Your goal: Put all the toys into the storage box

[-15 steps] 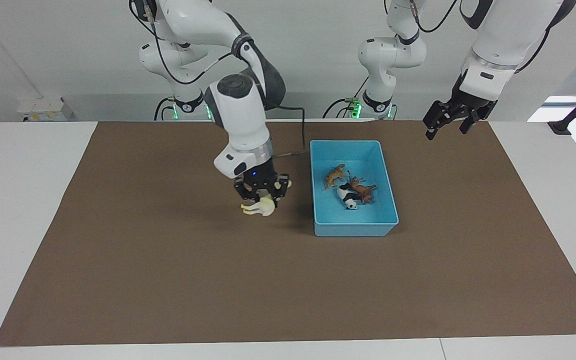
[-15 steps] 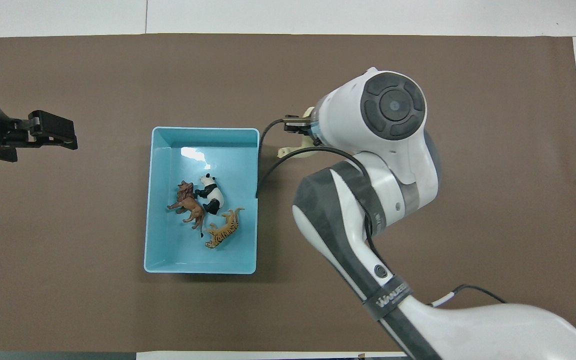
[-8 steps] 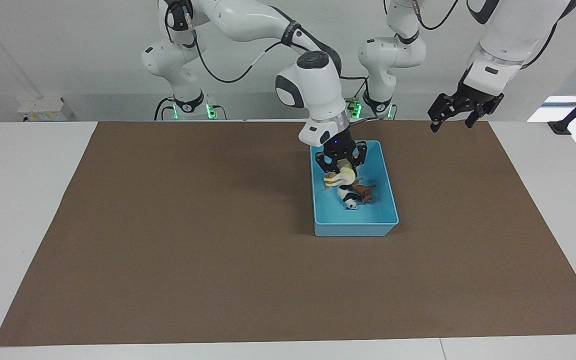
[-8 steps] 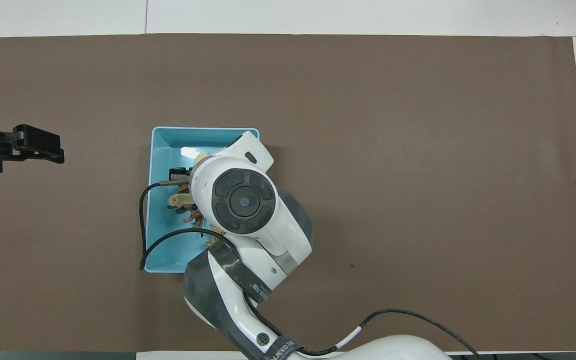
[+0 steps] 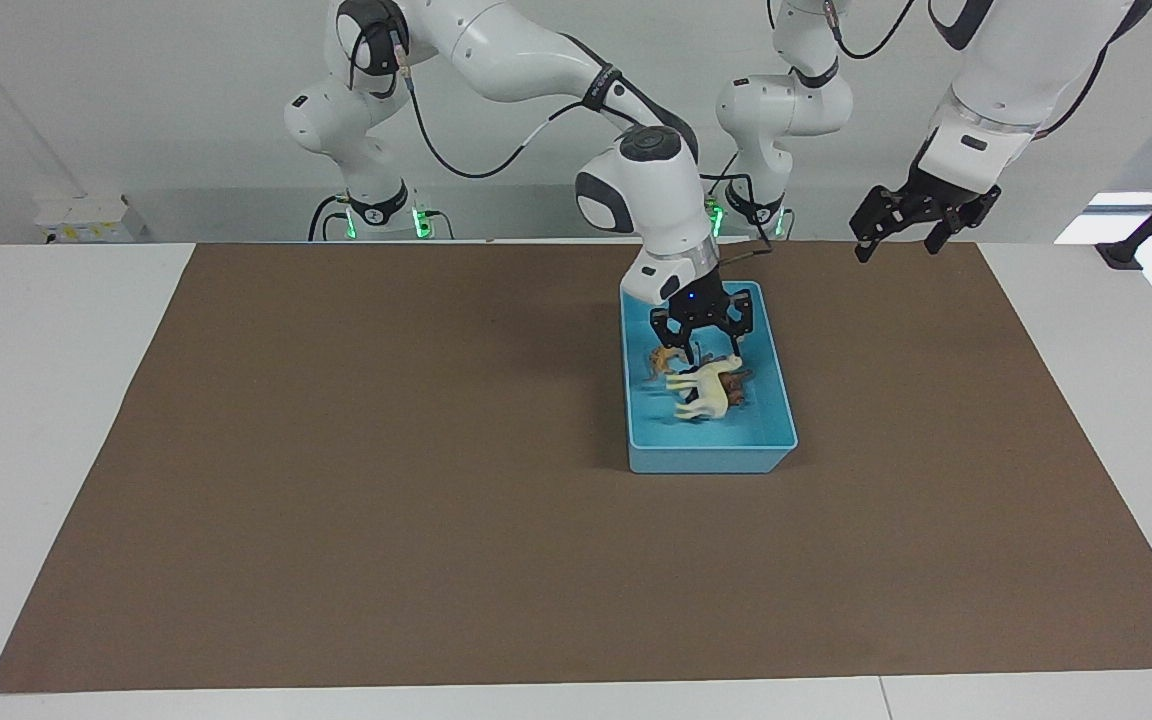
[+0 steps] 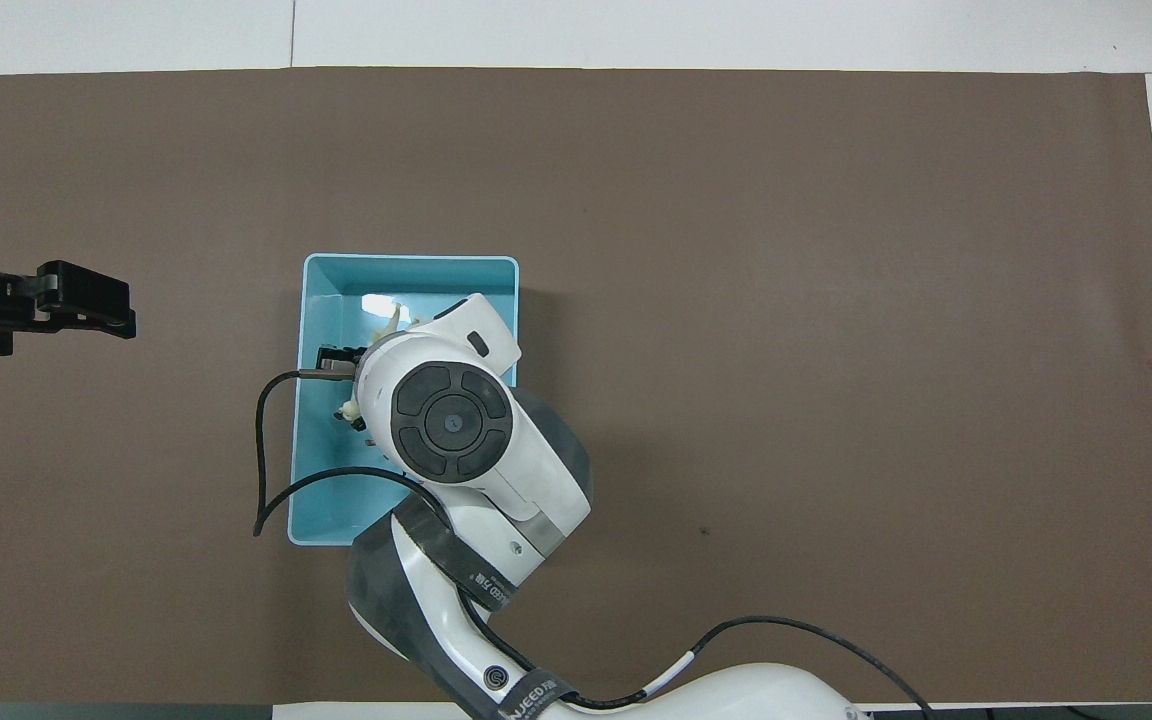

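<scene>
The light blue storage box point(image 5: 711, 458) stands on the brown mat, toward the left arm's end; it also shows in the overhead view point(image 6: 406, 262). My right gripper point(image 5: 702, 346) hangs open just above the box's inside. The cream-white horse point(image 5: 704, 390) is dropping into the box right under it, free of the fingers. It is still above the other toys: the tiger point(image 5: 656, 360) and the brown lion point(image 5: 738, 385) peek out beside it, and the panda is hidden. In the overhead view the right arm covers most of the box. My left gripper point(image 5: 898, 236) waits open and empty, raised over the mat's edge.
The brown mat point(image 5: 386, 480) covers most of the white table. A small white box point(image 5: 86, 215) sits off the mat at the right arm's end, near the wall. The right arm's black cable point(image 6: 271, 470) hangs over the box's edge.
My right gripper carried the horse from the mat over the box, then opened; the horse is now dropping toward the other toys. My left gripper shifted slightly sideways.
</scene>
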{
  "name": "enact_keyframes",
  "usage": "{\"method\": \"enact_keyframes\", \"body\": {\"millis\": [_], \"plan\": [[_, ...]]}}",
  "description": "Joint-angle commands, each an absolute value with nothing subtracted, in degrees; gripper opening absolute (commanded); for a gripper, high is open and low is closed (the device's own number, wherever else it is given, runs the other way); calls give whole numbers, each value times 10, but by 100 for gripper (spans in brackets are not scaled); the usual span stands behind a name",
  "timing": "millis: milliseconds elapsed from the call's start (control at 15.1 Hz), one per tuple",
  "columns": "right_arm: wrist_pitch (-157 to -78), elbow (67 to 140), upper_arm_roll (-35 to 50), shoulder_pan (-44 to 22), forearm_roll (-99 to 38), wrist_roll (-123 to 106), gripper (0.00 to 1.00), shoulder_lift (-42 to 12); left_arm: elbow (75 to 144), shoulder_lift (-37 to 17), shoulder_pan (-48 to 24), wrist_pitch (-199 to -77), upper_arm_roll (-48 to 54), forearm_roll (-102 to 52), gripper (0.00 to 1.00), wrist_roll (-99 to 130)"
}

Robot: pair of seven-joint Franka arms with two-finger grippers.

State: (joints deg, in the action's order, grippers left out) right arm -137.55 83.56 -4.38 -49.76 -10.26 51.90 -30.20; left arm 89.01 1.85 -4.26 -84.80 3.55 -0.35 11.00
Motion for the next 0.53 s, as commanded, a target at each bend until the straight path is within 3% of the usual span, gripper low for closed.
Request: {"method": "enact_keyframes", "body": {"millis": [0,464], "plan": [[-1334,813,-46,-475,-117,547,100,-285,909,33,-51,-843,31,-3,100,102],[-1180,846,-54,-330,-105,414,100,-176,910,35,-55,-845,31,-2,100,106]]}}
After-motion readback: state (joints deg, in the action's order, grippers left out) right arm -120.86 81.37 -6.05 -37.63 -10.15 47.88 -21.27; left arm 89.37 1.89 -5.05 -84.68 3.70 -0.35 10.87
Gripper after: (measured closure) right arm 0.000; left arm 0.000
